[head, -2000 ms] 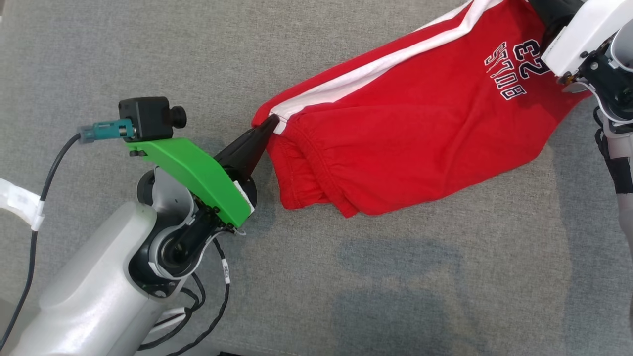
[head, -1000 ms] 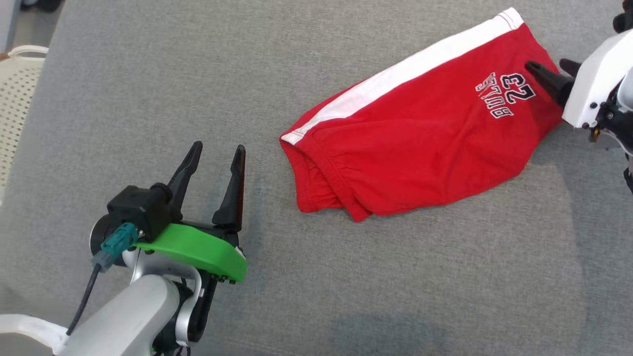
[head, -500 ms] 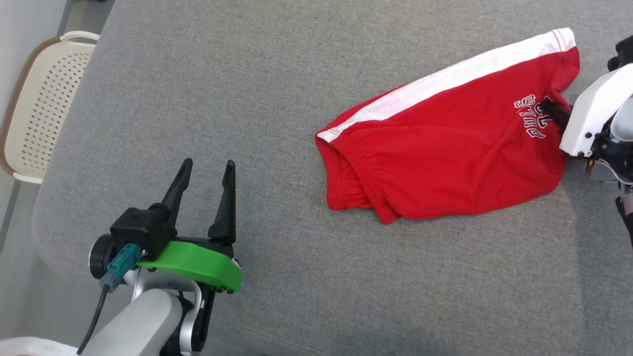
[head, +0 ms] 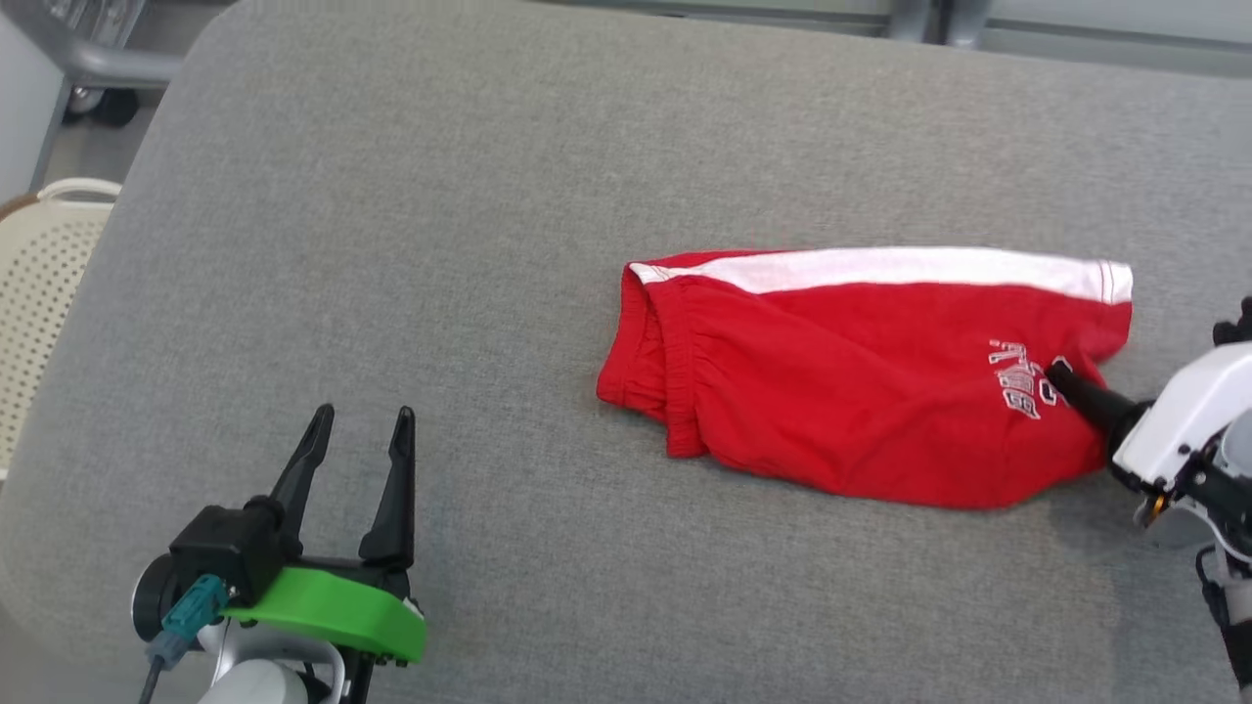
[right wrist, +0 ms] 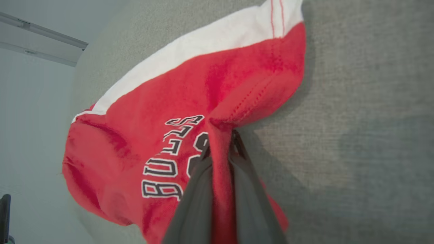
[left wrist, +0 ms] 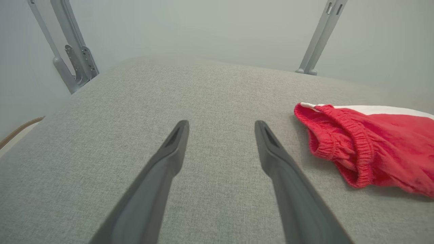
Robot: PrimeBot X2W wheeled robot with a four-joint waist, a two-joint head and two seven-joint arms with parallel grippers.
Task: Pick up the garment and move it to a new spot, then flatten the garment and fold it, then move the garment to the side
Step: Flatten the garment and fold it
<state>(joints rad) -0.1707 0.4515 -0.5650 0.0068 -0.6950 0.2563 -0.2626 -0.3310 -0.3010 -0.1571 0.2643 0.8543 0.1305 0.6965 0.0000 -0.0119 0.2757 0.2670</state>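
Head view has the garment (head: 861, 391), a pair of red shorts, lying folded on the grey cushion (head: 440, 196) right of centre, with its white stripe (head: 910, 269) along the far edge and its elastic waistband (head: 655, 342) toward the robot's left. At the leg end, right beside the lettering (head: 1017, 383), the right gripper (head: 1061, 376) bites the cloth. In the right wrist view both dark fingers (right wrist: 193, 203) are clenched on a raised ridge of red fabric.

This looks like the last step, sliding the folded garment aside. To do it well, the pull should run low and flat along the cushion, slowly enough that the layers trail together. I cannot tell whether the pinch takes every layer; if it holds just the top one, a quick tug would likely peel the fold open. A high lift would probably let the waistband end sag and undo the fold.

The right arm reaches in from the right edge, its white wrist housing (head: 1184, 411) close above the cushion, the fingers at a shallow angle and pointing toward the robot's left. The left gripper (head: 363, 414) sits at the lower left, well apart from the garment, jaws spread wide and holding nothing, fingers pointing away over bare cushion. A perforated basket (head: 44, 293) stands beyond the cushion's left edge
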